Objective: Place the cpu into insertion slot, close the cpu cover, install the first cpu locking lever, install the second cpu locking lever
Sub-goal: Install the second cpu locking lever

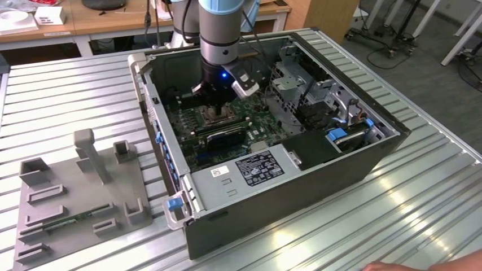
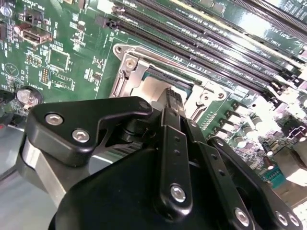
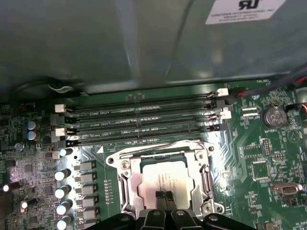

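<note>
Hovering pincer [image 3: 164, 197] over cpu [image 3: 165, 179], seated in insertion slot [image 3: 125, 165]

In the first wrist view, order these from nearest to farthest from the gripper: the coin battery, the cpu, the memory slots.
Measured from the gripper in the first wrist view:
1. the cpu, in the socket directly at the fingertips.
2. the memory slots, the row of long black slots beyond the socket's far rim.
3. the coin battery, round and silver, off to one side near the cables.
</note>
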Motion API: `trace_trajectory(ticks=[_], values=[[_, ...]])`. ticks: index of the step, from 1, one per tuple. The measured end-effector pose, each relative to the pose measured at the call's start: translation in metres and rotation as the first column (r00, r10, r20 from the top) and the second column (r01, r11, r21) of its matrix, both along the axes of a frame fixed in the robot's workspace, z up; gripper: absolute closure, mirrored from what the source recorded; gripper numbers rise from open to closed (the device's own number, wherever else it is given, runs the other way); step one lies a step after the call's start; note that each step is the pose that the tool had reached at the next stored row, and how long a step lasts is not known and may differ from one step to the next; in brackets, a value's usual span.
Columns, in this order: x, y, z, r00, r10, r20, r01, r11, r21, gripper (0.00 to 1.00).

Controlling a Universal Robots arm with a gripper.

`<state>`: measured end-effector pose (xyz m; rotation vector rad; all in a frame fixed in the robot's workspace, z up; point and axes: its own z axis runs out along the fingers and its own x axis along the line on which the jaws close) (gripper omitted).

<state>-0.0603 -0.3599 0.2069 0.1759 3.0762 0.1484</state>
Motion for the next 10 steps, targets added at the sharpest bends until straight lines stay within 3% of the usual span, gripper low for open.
trace_trajectory(ticks=[2,7,10], values=[[0.0001,0.0006,0.0000,0.9999,0.012,0.0000,-0.012,0.9999,0.0000,0.89],[0.0002,0.0070,0.0002,0.9998,0.022,0.0000,-0.022,0.9998,0.0000,0.89],[0.0003,0.0079,0.0012,0.9998,0.022,-0.0001,-0.022,0.9998,0.0000,0.89]])
